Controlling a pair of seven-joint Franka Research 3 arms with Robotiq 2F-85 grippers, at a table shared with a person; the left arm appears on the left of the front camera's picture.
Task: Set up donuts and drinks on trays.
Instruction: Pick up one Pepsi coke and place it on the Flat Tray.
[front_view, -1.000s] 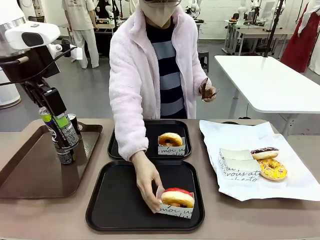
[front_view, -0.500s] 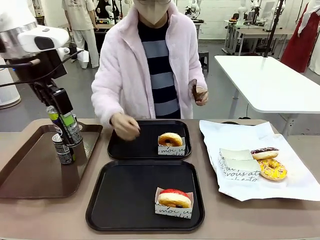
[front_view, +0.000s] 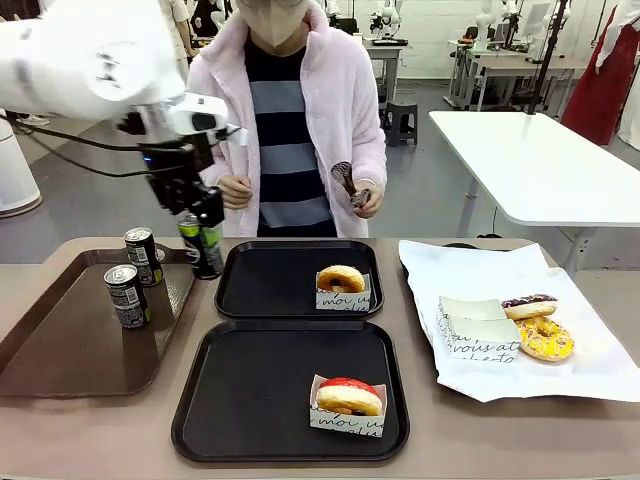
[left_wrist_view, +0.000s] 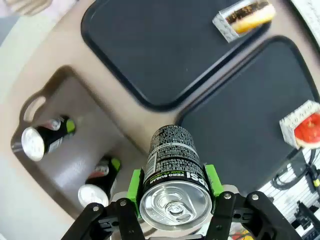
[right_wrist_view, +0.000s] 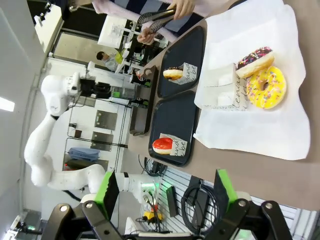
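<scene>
- Left tool (front_view: 200, 222): pads clamped on an upright can (front_view: 207, 255), beside the brown tray's (front_view: 60, 350) right rim.
- Two spare cans (front_view: 140, 255) (front_view: 127, 297) stand on that tray, left of the tool.
- Right of it: far tray (front_view: 262, 295) with golden donut (front_view: 341, 276), and near tray (front_view: 240, 400) with red donut (front_view: 350, 394).
- Right tool (right_wrist_view: 166, 192): jaws wide, empty.
</scene>
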